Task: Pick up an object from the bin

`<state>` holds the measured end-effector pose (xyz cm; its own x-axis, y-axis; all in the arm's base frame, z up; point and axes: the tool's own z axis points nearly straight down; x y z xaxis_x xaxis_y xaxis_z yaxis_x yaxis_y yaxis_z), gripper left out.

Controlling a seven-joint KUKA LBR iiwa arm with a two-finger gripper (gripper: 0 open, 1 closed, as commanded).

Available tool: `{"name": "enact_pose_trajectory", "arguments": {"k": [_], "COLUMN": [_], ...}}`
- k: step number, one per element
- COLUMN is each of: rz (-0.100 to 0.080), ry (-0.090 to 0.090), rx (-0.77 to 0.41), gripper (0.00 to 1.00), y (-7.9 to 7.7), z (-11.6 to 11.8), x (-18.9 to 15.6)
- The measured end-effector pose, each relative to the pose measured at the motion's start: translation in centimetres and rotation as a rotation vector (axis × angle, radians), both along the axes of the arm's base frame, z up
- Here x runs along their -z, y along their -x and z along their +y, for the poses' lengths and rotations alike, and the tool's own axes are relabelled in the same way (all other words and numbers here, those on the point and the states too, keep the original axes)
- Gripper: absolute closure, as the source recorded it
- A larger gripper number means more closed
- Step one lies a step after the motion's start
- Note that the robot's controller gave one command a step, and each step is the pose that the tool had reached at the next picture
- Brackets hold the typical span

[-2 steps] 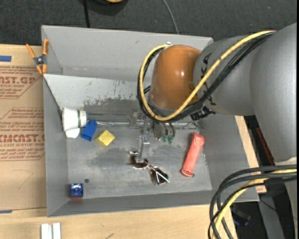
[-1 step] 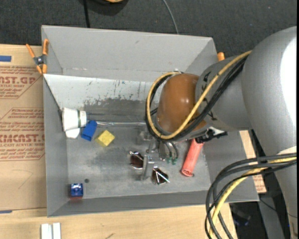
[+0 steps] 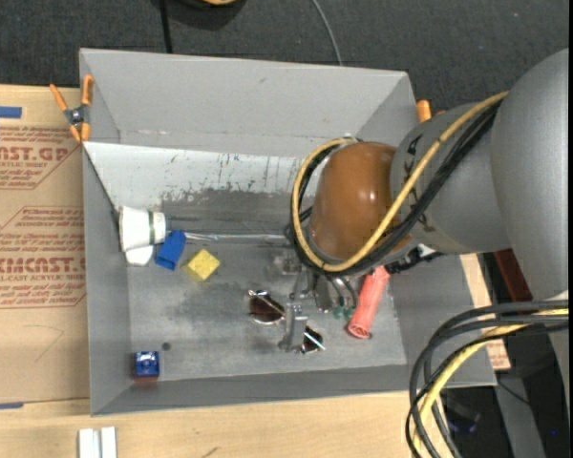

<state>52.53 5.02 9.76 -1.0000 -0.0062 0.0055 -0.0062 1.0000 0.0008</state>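
Observation:
My gripper (image 3: 296, 324) reaches down into the lower middle of the bin, under the arm's orange cover. It stands right over a pair of dark-lensed glasses (image 3: 264, 306). One lens lies to its left and the other lens just to its lower right. A pink cylinder (image 3: 367, 305) lies tilted close on the gripper's right, partly under the arm. Whether the glasses are gripped I cannot tell.
At the bin's left wall lies a white cap-like piece (image 3: 139, 231), with a blue block (image 3: 171, 250) and a yellow block (image 3: 202, 264) beside it. A small blue cube (image 3: 146, 364) sits in the lower left corner. The arm covers the bin's right side.

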Motion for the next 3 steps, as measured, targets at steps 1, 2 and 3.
{"name": "enact_pose_trajectory", "arguments": {"k": [1, 2, 3], "rz": [-0.001, -0.001, -0.001], "ry": [-0.002, -0.001, -0.001], "rx": [-0.031, 0.21, 0.172], "gripper": [0.0, 0.0, 1.0], "y": [2.8, 2.1, 2.1], "z": [0.9, 0.9, 0.5], "x": [-0.1, 1.7, 2.8]}}
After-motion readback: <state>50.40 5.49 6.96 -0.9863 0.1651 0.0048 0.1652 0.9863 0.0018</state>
